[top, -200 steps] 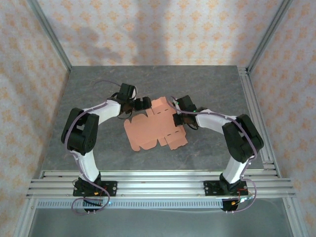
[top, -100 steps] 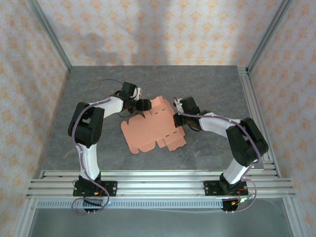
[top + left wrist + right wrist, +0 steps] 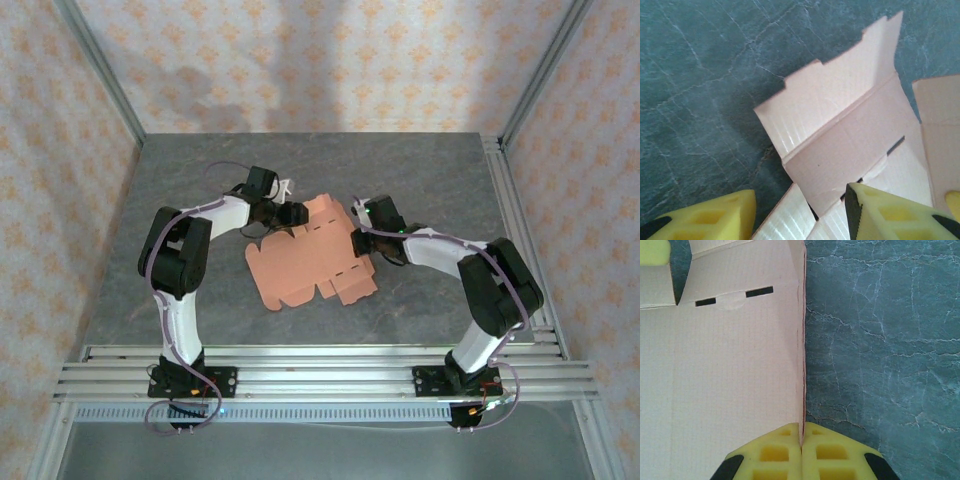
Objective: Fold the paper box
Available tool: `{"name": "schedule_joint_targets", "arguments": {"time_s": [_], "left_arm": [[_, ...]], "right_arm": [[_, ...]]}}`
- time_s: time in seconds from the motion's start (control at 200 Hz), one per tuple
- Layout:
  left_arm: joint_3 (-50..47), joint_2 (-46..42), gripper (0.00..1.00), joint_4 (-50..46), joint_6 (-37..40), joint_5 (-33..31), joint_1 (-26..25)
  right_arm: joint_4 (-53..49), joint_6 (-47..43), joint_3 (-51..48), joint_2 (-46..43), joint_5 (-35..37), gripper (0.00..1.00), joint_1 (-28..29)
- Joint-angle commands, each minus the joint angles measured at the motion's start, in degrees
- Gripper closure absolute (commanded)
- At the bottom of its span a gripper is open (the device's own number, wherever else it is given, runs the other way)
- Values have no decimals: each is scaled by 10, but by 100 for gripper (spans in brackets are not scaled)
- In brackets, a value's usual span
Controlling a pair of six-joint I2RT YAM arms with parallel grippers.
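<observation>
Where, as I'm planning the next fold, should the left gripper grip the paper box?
Probably the small side tab of the paper box, from its left side, where the left gripper is: it stands off the table, so the jaws can straddle it.

- Left wrist view: the paper box runs off the right and bottom edges. The left jaws are cropped at the bottom, just yellow tips poking in.
- Right wrist view: the paper box spills past the top and left edges, and its right edge vanishes into the right jaws' seam.
- From above: too small to tell whether the left jaws touch the card.
</observation>
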Motion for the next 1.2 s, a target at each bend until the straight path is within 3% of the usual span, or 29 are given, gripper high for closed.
{"name": "schedule_joint_targets", "arguments": {"time_s": [0.0,0.325,0.956,1.196], "left_arm": [[9,-27,49,-11,42,22,-10],[21,-39,49,-67,99,26,-51],[-44,3,55,-34,47,6,-61],[-40,28,54,-43,41,-48,-61]], "right_arm": [[10,8,8,8,22,100,-3],[1,4,21,20,36,100,-3],[-12,1,30,35,62,100,-2],[-29,-20,37,42,90,100,18]]}}
